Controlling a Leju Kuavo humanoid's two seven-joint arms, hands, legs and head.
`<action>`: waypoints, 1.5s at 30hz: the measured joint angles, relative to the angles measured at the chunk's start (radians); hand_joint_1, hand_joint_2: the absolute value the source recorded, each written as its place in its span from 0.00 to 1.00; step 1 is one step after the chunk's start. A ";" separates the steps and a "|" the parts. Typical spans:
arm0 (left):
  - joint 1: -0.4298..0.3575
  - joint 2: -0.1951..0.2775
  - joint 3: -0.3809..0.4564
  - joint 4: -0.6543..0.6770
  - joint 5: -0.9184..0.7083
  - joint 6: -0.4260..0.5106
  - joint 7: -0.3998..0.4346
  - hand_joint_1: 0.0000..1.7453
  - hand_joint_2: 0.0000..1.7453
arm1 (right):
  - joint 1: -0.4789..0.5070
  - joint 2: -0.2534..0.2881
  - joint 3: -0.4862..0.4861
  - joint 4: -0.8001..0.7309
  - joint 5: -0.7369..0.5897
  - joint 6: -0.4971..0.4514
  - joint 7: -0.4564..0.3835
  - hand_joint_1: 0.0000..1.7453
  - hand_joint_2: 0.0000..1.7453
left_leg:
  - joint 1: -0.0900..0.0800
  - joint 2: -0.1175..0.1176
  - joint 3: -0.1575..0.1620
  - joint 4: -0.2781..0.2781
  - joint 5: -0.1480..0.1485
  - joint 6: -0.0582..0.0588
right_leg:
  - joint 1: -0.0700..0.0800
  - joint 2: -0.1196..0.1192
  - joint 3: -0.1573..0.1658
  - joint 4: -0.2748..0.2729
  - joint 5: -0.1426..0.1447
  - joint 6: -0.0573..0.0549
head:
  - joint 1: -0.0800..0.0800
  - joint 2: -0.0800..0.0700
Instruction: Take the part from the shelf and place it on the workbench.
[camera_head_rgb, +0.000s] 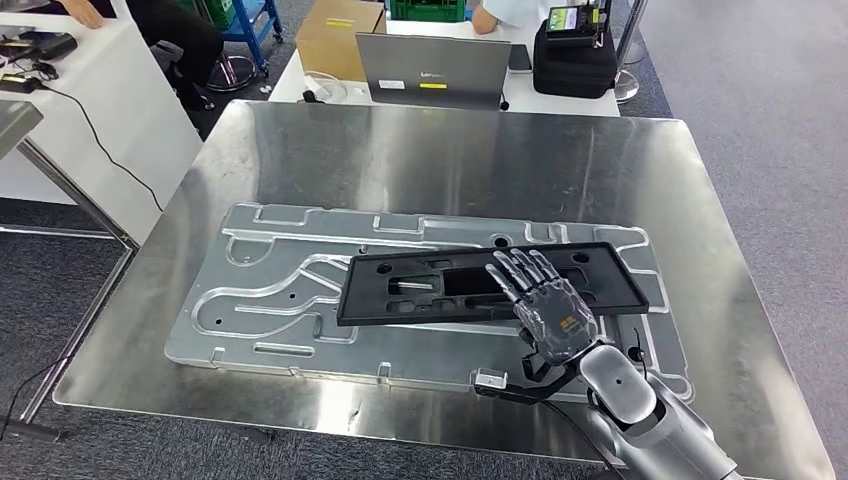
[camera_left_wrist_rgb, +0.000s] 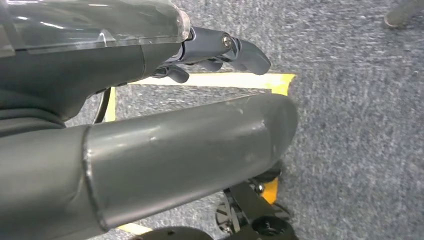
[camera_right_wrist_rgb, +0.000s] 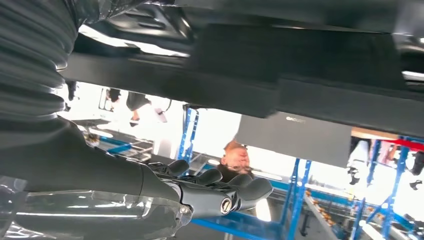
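The right robot hand (camera_head_rgb: 548, 303), fingers spread and holding nothing, hovers over the black part (camera_head_rgb: 420, 290) lying on the surface (camera_head_rgb: 440, 160).

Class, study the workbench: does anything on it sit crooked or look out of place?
The black part lies slightly askew on the silver contoured panel, its right end angled farther back than the left. The right hand hovers open over it. Nothing looks spilled or damaged.

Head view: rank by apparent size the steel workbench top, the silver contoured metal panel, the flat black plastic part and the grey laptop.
1. Steel workbench top
2. Silver contoured metal panel
3. Flat black plastic part
4. Grey laptop, though it stands farther from the camera, so it may look smaller than it is.
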 joint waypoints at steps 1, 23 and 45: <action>0.000 0.001 0.000 0.001 0.000 -0.001 0.000 0.00 0.00 | 0.001 0.000 0.000 0.000 0.000 0.000 0.000 0.00 1.00 | 0.001 0.000 -0.022 0.066 -0.043 -0.003 | 0.001 -0.001 -0.008 0.000 0.006 -0.003 | 0.000 0.000; -0.004 0.009 0.001 0.016 0.000 -0.012 0.000 0.00 0.00 | 0.038 0.004 -0.010 0.005 0.004 -0.005 -0.012 0.00 1.00 | -0.015 0.012 -0.001 -0.112 0.130 0.050 | 0.006 0.001 0.050 0.082 -0.078 0.042 | 0.000 0.000; -0.004 0.028 0.004 0.031 -0.008 -0.017 0.014 0.00 0.00 | 0.069 0.008 -0.014 0.002 0.013 -0.015 -0.023 0.00 1.00 | -0.003 0.013 0.142 -0.154 0.043 0.048 | 0.006 -0.006 -0.085 0.029 0.033 0.045 | 0.000 0.000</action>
